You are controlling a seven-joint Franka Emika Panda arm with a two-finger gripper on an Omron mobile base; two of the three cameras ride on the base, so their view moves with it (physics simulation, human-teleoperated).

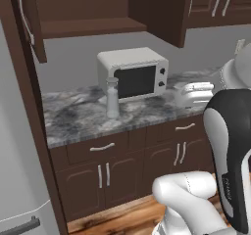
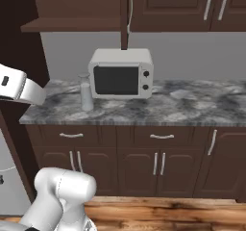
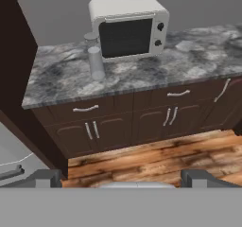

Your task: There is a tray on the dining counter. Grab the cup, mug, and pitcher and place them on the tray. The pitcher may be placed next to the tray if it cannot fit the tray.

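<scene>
Gripper (image 3: 123,182): two dark finger tips at the bottom of the hand view, spread wide apart, nothing between them. It hangs high above the wooden floor (image 3: 156,157), well short of the cabinets.

Past the floor: dark brown base cabinets (image 2: 144,162) with drawers and silver handles. On top of them, a grey marbled surface (image 1: 78,119).

Pitcher (image 1: 112,98): upright on the surface, translucent grey, lidded. It stands just beside the microwave's front left corner, slightly forward of it, toward the surface's front edge. Whether the two touch, cannot tell. In the right base view the pitcher (image 2: 86,92) sits left of the microwave; in the hand view the pitcher (image 3: 95,56) appears likewise left of it.

Microwave (image 2: 121,73): white, dark door, two knobs on its right side, set back toward the grey wall.


Farthest: dark brown upper cabinets (image 2: 168,6) above the wall.
</scene>
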